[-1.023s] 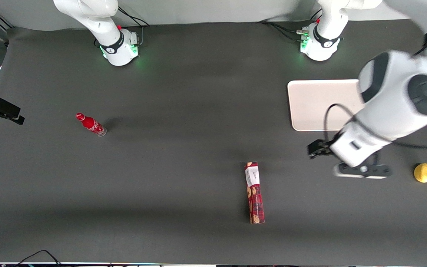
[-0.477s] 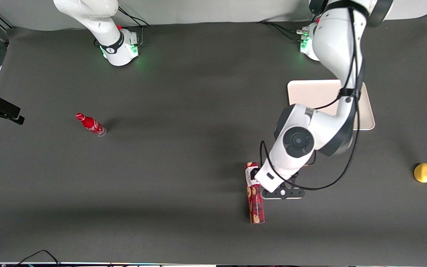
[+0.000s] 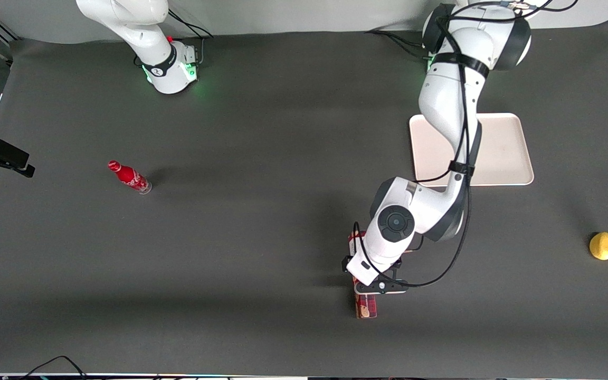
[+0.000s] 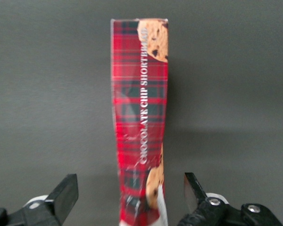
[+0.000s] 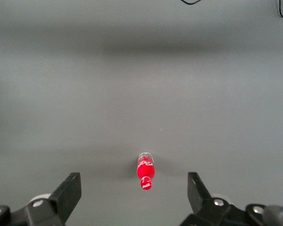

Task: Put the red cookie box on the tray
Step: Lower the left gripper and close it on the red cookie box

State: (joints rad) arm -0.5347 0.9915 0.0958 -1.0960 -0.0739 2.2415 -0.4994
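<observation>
The red cookie box (image 3: 366,306) lies flat on the dark table, a long narrow tartan-red carton printed with cookies; the arm's wrist covers most of it in the front view. In the left wrist view the red cookie box (image 4: 140,117) runs lengthwise between the two fingers. My left gripper (image 4: 130,195) hovers over the box's middle, open, its fingertips (image 4: 66,190) standing clear of both long sides. The gripper (image 3: 372,279) itself is only partly hidden under the wrist in the front view. The cream-white tray (image 3: 499,150) sits farther from the front camera than the box, partly crossed by the arm.
A yellow lemon (image 3: 602,246) lies toward the working arm's end of the table. A small red bottle (image 3: 129,177) lies toward the parked arm's end. Cables (image 3: 436,272) loop off the wrist beside the box.
The left arm has swung from beside the tray and lemon to above the cookie box, then slid along it toward the front camera. The box has not moved.
</observation>
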